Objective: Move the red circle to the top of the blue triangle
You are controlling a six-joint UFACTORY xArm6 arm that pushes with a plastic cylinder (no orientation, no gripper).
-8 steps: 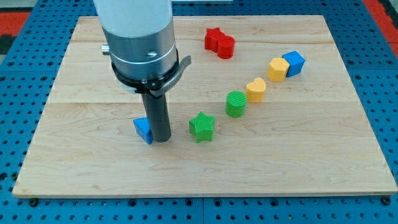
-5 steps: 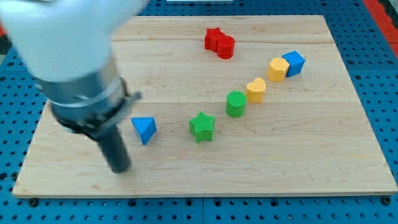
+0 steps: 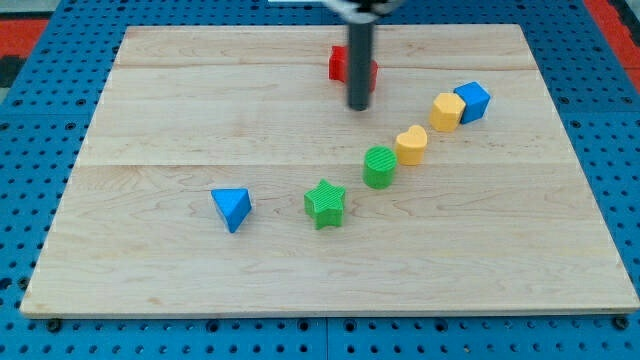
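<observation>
Red circle (image 3: 366, 72) sits near the view's top, just right of the middle, and only parts of it show, because my rod crosses in front of it; a red star-like block (image 3: 339, 63) touches it on the view's left, so the two read as one red mass. My tip (image 3: 358, 107) is moving fast, low over the wooden surface (image 3: 150, 110), just below those red blocks; whether the rod touches the circle cannot be told, since it overlaps it in the picture. No gripper shows, only the straight dark rod, so there is no open or closed state to report.

Blue triangle (image 3: 232, 208) lies well apart from the red circle, toward the view's lower left, alone on bare wood. To its right, near it, stands a green star (image 3: 325, 203). From there a diagonal row climbs toward the view's upper right: a green cylinder (image 3: 379, 166), a yellow heart (image 3: 411, 144) just beside it, then a yellow block (image 3: 447, 110) with rounded corners, touching a blue cube (image 3: 472, 101).
</observation>
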